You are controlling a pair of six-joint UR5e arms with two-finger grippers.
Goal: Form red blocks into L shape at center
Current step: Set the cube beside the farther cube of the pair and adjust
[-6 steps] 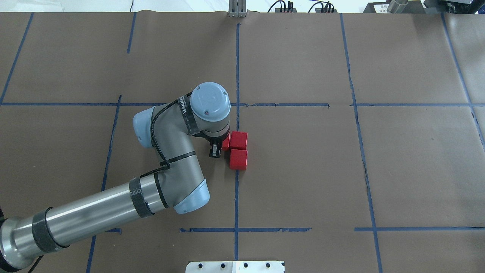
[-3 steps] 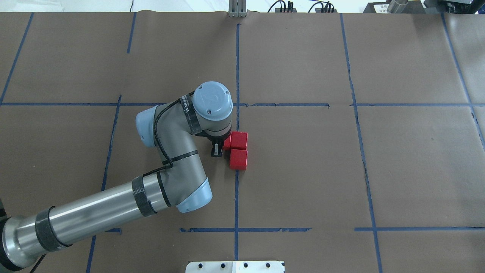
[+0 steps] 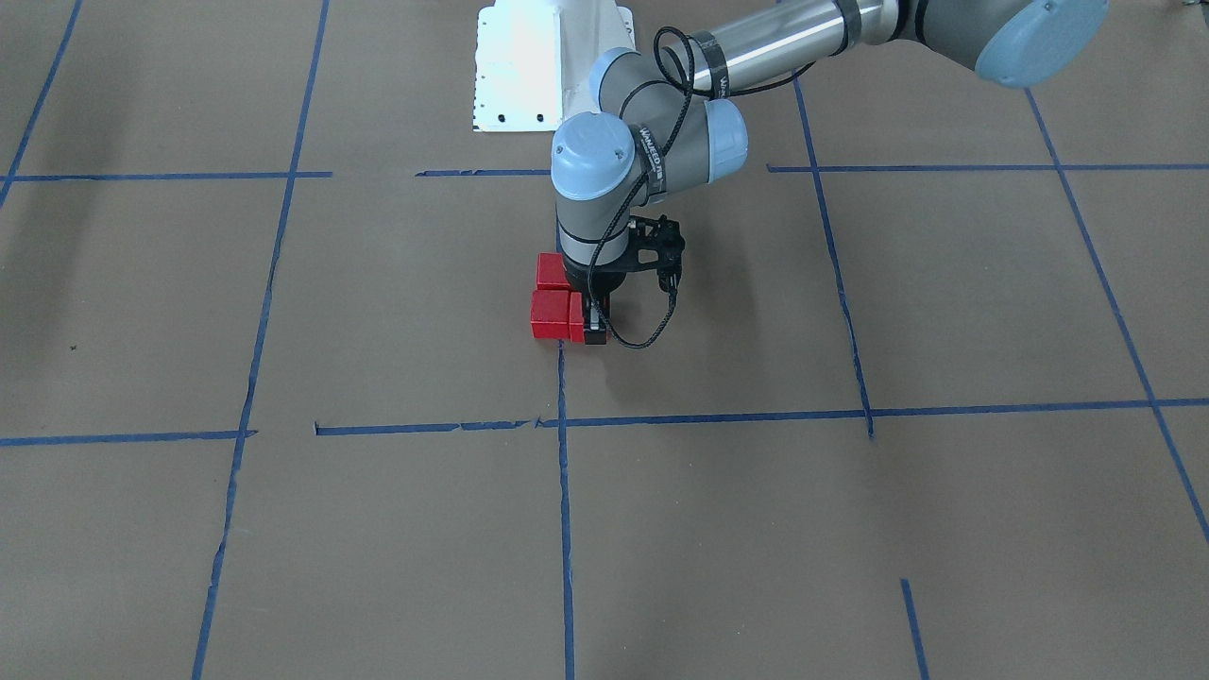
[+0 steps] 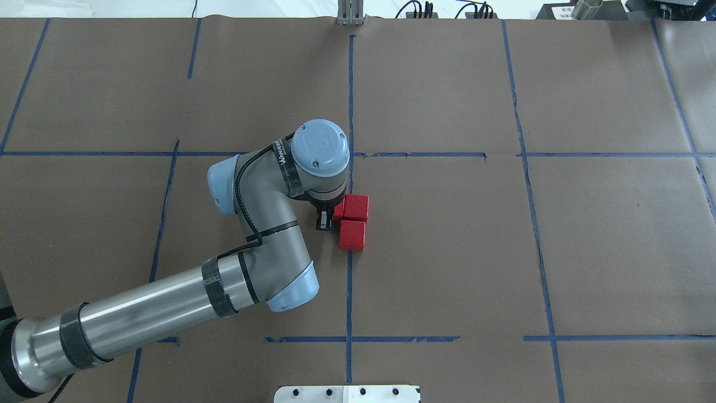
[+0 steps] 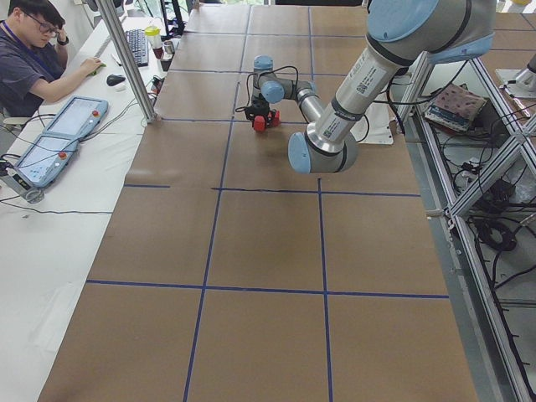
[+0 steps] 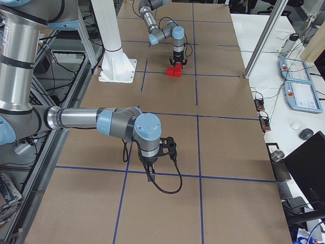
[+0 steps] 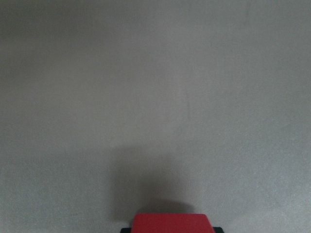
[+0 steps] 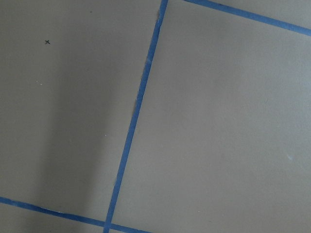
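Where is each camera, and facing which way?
Front: across table, facing robot base; left arm at red blocks.
Overhead: behind robot, looking down; same arm, blocks.
Left side: table end; left arm.
Right side: opposite end; right arm near, left far.
Left wrist: down; red block.
Right wrist: down; blue tape, no body.
Front and overhead share the blocks.
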